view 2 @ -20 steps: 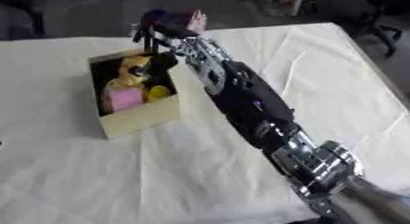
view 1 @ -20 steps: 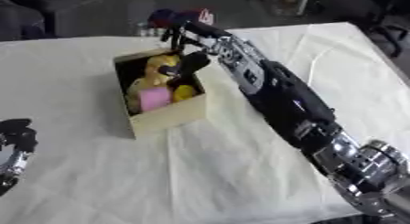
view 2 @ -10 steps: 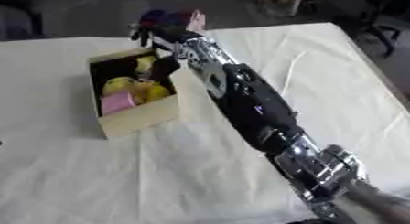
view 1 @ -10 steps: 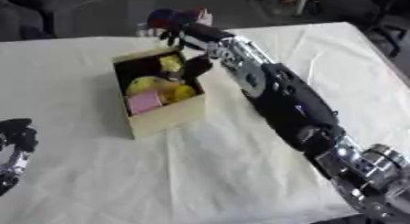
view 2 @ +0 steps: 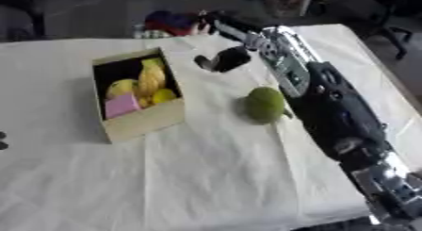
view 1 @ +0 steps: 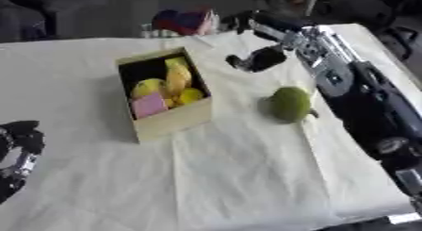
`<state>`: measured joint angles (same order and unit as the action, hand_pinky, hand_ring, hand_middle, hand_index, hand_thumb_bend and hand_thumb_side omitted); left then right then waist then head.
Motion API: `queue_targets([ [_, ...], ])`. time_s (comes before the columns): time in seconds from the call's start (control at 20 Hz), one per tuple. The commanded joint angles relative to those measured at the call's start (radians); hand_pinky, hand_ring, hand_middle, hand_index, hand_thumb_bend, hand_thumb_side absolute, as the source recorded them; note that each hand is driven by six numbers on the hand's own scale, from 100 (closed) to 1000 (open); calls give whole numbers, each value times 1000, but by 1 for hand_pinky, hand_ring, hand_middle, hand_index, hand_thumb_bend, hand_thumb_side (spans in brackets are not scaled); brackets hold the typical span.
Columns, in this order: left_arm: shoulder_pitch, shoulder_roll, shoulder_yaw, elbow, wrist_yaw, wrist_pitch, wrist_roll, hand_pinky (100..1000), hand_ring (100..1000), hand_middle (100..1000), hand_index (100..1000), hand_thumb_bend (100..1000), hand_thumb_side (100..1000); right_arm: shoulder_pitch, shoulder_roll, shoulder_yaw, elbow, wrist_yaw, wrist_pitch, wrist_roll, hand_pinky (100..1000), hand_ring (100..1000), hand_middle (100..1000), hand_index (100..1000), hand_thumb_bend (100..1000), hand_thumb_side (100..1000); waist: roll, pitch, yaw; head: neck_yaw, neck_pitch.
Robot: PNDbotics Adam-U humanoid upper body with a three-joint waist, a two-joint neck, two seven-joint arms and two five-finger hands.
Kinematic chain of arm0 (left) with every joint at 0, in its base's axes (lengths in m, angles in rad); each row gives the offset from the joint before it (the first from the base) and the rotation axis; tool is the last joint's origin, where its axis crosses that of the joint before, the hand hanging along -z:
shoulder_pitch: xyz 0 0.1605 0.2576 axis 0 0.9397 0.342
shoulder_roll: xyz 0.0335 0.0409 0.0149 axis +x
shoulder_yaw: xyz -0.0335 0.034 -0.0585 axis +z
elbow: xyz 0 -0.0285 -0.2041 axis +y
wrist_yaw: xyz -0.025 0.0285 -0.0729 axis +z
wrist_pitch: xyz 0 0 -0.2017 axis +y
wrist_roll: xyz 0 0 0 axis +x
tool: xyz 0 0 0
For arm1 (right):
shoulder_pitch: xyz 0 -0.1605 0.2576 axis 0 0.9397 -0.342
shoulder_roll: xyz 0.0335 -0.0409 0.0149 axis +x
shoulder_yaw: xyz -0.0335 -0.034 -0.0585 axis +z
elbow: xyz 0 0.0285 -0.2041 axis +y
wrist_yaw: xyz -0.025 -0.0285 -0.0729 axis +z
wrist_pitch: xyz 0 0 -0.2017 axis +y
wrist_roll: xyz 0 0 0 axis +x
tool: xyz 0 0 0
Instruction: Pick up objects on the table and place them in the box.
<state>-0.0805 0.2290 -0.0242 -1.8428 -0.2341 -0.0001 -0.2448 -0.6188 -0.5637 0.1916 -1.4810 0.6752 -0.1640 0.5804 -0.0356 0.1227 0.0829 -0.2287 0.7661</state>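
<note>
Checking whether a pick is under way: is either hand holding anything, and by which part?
Nothing is held. The right hand hangs beside the box; the left hand rests idle. The green fruit lies untouched.

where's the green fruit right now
The green fruit lies on the table, right of the box and beside the right arm.

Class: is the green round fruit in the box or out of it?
Out. The green fruit lies on the tablecloth, right of the box.
</note>
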Motion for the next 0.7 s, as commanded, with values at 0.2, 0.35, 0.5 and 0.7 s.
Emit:
queue_targets([
  [0.2, -7, 21, 13, -10, -7, 1, 5, 866, 620, 611, 780, 235, 572, 116, -114, -74, -107, -23, 28, 99, 877, 824, 858, 977, 273, 338, -16, -27, -2, 8, 4],
  [0.35, -5, 21, 14, -10, -9, 1, 5, 866, 620, 611, 780, 235, 573, 178, -130, -100, -100, -23, 48, 90, 873, 819, 851, 971, 277, 331, -18, -26, -3, 10, 4],
  [0.5, -4, 22, 14, -9, -10, 1, 5, 866, 620, 611, 780, 234, 574, 216, -135, -109, -82, -30, 58, 93, 873, 821, 852, 966, 272, 322, -20, -27, -6, 10, 4],
  [0.7, -4, 21, 13, -9, -11, 1, 3, 867, 621, 612, 780, 233, 574, 224, -114, -108, -30, 12, 67, 95, 874, 826, 859, 965, 260, 307, -17, -27, -5, 10, 4],
])
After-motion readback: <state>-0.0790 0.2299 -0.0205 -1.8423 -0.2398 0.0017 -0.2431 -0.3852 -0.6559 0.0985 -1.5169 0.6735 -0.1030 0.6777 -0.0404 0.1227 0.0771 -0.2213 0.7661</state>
